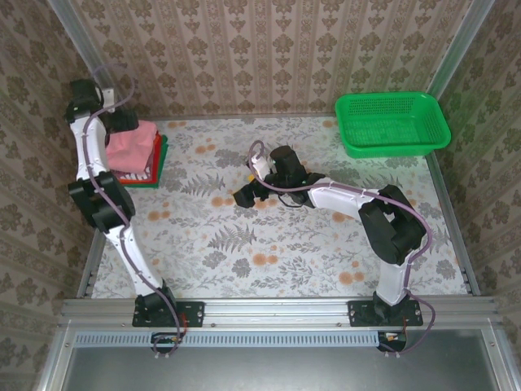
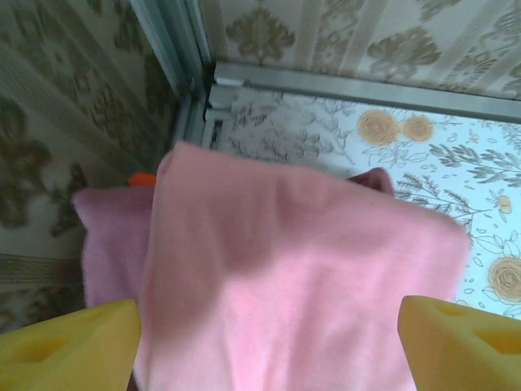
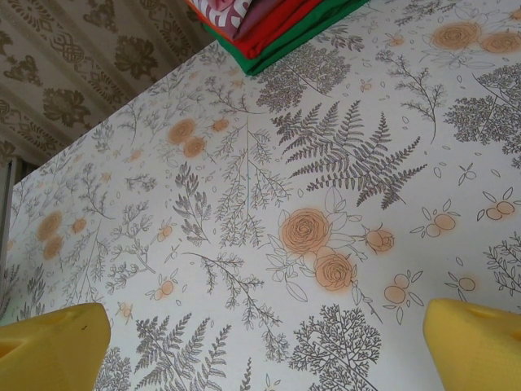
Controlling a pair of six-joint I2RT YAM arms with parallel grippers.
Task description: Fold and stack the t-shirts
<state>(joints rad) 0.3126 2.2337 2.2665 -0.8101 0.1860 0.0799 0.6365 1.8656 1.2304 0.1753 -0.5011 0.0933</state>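
A stack of folded t-shirts lies at the table's back left corner: the salmon-pink t-shirt on top, a red-orange one and a green one beneath. My left gripper hangs just over the stack. In the left wrist view its yellow fingertips stand wide apart on either side of the pink cloth, open and gripping nothing. My right gripper is open over the bare middle of the table, its fingertips far apart. The right wrist view catches the stack's edge, with maroon, red-orange and green layers.
A green plastic mesh basket stands at the back right corner. The flowered tablecloth covers the table. Patterned walls and an aluminium corner post close in right behind the stack.
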